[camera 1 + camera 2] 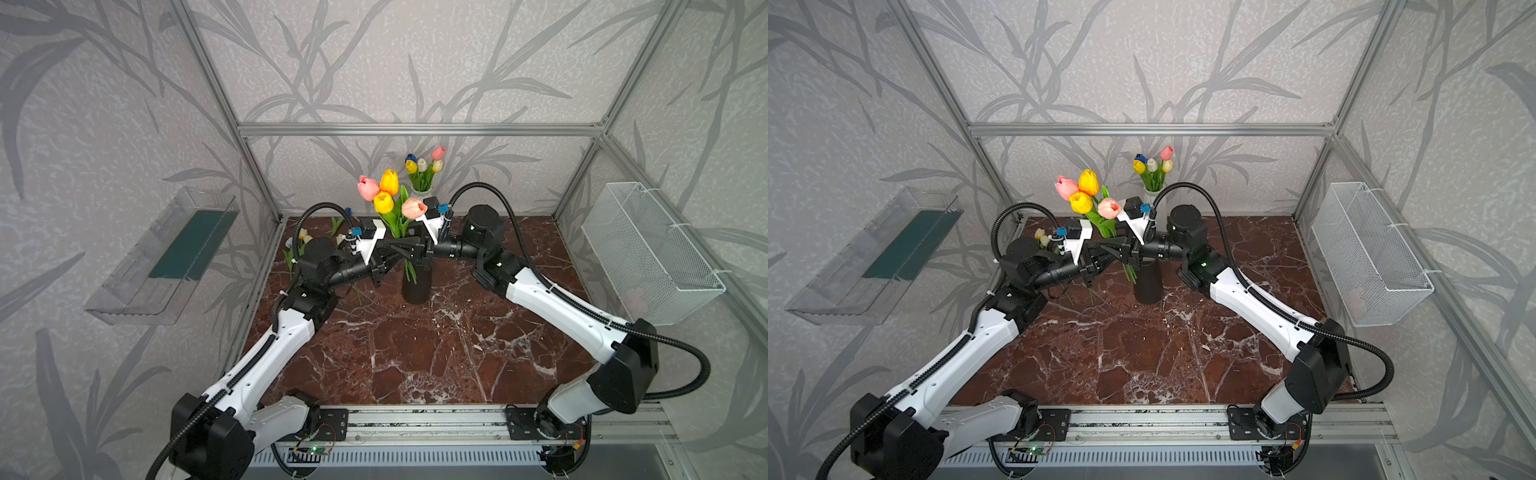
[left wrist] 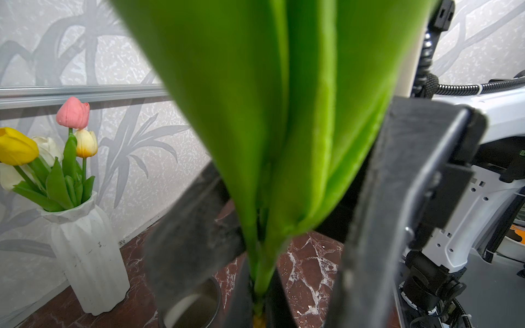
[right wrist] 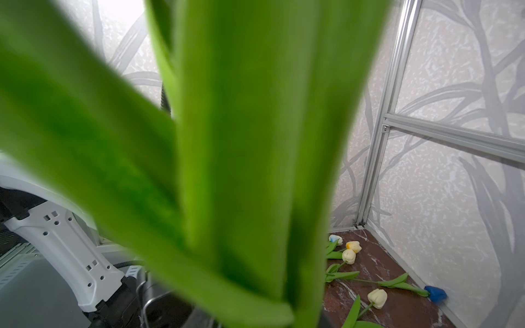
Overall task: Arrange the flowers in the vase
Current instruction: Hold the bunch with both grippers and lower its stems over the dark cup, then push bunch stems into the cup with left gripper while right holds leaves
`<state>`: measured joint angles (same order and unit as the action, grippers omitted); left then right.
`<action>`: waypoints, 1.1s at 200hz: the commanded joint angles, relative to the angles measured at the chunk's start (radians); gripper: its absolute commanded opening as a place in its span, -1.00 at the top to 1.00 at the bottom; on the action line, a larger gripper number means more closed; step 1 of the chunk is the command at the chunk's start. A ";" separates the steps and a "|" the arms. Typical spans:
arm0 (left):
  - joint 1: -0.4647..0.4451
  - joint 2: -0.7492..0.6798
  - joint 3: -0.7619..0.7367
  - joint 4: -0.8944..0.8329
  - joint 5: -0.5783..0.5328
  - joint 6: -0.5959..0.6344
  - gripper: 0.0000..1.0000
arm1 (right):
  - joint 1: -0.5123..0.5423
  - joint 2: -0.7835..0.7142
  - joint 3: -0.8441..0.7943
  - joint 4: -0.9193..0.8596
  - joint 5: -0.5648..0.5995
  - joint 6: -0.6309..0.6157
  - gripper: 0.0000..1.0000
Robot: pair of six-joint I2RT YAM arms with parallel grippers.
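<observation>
Held flowers [image 1: 388, 195] upright as a bunch, pink & yellow heads up, stem ends just above black vase [image 1: 417, 286], not inside it. Pinched lower stems tight w/ L tool [image 2: 260, 298]. Straddled same bunch w/ R tool [image 1: 405, 247]; couldn't tell if clamped. Saw loose tulips [image 3: 352, 255] lying on table [image 1: 415, 365], far-left corner.
</observation>
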<state>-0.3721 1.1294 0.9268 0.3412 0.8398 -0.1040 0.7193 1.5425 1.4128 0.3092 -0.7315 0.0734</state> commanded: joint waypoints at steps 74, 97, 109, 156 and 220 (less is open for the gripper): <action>0.002 -0.034 -0.043 0.077 -0.129 -0.003 0.23 | -0.014 -0.070 -0.018 -0.028 0.095 -0.031 0.88; 0.005 -0.052 -0.110 0.161 -0.222 -0.021 -0.67 | -0.057 -0.070 -0.031 0.009 0.118 -0.011 0.91; 0.009 -0.052 -0.133 0.184 -0.246 -0.031 -0.89 | -0.081 -0.069 -0.042 0.038 0.133 -0.002 0.92; 0.025 -0.067 -0.251 0.271 -0.370 -0.085 -0.99 | -0.161 -0.016 -0.093 0.188 0.187 0.011 0.92; 0.025 -0.103 -0.345 0.241 -0.494 -0.038 -0.99 | -0.183 0.106 -0.060 0.349 0.228 0.034 0.92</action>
<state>-0.3523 1.0565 0.5930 0.5503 0.4057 -0.1600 0.5354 1.6112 1.3209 0.5381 -0.5205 0.0784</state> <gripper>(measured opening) 0.994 0.105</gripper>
